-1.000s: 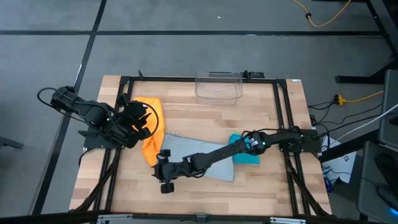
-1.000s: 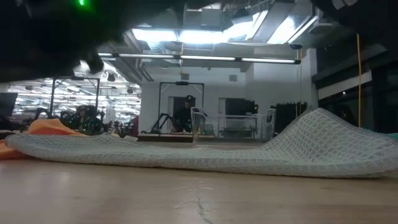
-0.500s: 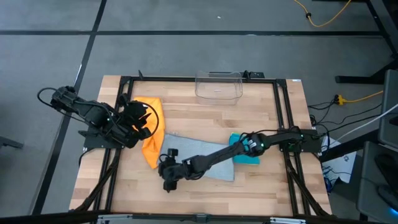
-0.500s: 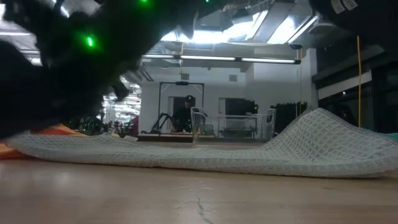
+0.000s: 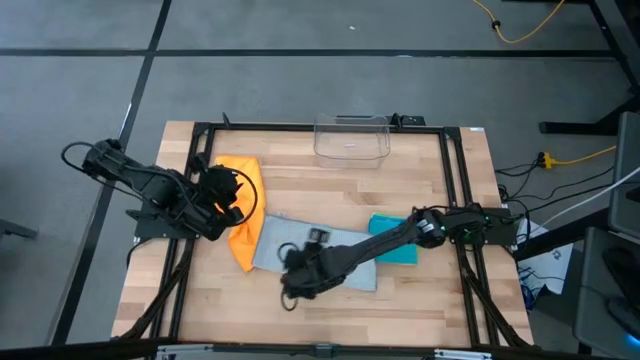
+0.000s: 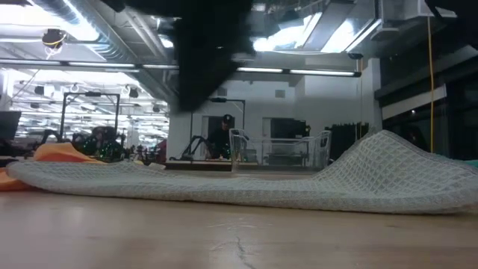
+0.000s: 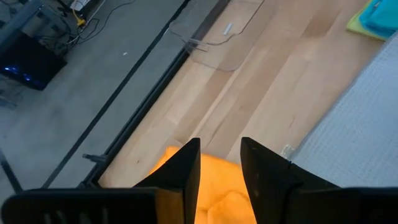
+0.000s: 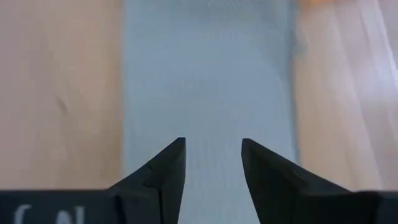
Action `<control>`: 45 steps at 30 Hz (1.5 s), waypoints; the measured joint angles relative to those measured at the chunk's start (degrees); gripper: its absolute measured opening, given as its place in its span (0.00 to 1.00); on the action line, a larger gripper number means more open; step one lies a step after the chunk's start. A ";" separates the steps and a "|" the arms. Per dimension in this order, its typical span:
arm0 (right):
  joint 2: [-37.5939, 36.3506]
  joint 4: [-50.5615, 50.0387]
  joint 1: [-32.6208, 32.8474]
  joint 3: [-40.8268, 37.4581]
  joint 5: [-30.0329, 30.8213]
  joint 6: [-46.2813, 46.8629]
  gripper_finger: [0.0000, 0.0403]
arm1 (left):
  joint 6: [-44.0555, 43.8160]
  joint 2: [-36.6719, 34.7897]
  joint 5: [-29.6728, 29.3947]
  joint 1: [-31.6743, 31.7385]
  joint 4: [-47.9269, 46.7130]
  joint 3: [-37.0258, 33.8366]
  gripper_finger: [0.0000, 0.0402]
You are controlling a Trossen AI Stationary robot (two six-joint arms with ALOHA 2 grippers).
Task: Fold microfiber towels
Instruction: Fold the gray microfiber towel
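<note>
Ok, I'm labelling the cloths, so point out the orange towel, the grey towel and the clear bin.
orange towel (image 5: 246,215): high view, its middle fold.
grey towel (image 5: 275,238): high view, bare part left of the right arm.
clear bin (image 5: 351,137): high view, its floor.

Your right claw (image 5: 297,280) slid from grey towel's (image 5: 268,245) left end, now over its front edge, nearer surface's mid.

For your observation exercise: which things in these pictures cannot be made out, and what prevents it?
- Lime green towel: left wrist view, mostly under the teal towel.
- Grey towel: high view, middle hidden by the right arm.
- Right tool: high view, blurred.
- Orange towel: low view, mostly behind the grey towel.
</note>
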 joint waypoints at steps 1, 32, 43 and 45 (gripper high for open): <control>-0.82 -5.14 0.00 -0.07 -0.57 3.32 0.39 | -0.48 0.06 0.12 0.00 -0.08 -0.54 0.26; -2.81 -19.93 -7.07 -25.14 -9.86 -2.16 0.39 | -2.44 0.02 0.11 0.00 -0.08 -3.48 0.26; -2.42 0.95 -17.20 -23.70 2.81 -22.02 0.39 | -2.41 0.02 0.11 0.00 -0.08 -3.46 0.26; -2.48 1.77 -18.38 -23.57 8.13 -24.02 0.39 | -2.41 0.04 0.11 0.00 -0.08 -3.46 0.26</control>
